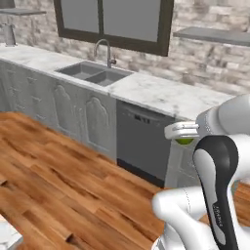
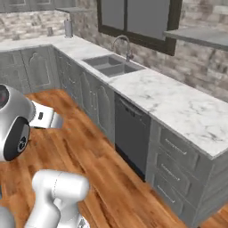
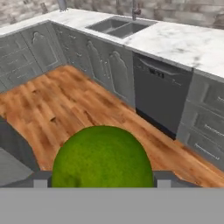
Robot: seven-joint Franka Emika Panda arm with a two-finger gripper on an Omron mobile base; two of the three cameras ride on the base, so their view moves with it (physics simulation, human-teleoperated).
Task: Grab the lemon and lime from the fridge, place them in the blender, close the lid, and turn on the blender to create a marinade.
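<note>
1. Lime (image 3: 103, 157) sits between the gripper's (image 3: 103, 178) two fingertips, round and green, held up in the air above the wooden floor (image 3: 65, 109).
2. From the left base camera a sliver of the same green fruit shows just under the white hand, near the counter's front edge.
3. Marble counter (image 2: 178, 107) runs along the wall with the sink (image 2: 111, 66) set into it; the dark dishwasher (image 2: 130, 133) stands below, with grey cabinets on either side of it.
4. Open floor lies wide on the near side of the cabinets, with a second run of cabinets meeting at the far corner.
5. Fingers (image 3: 40, 180) stand wide apart, closed on the lime from either side.
</note>
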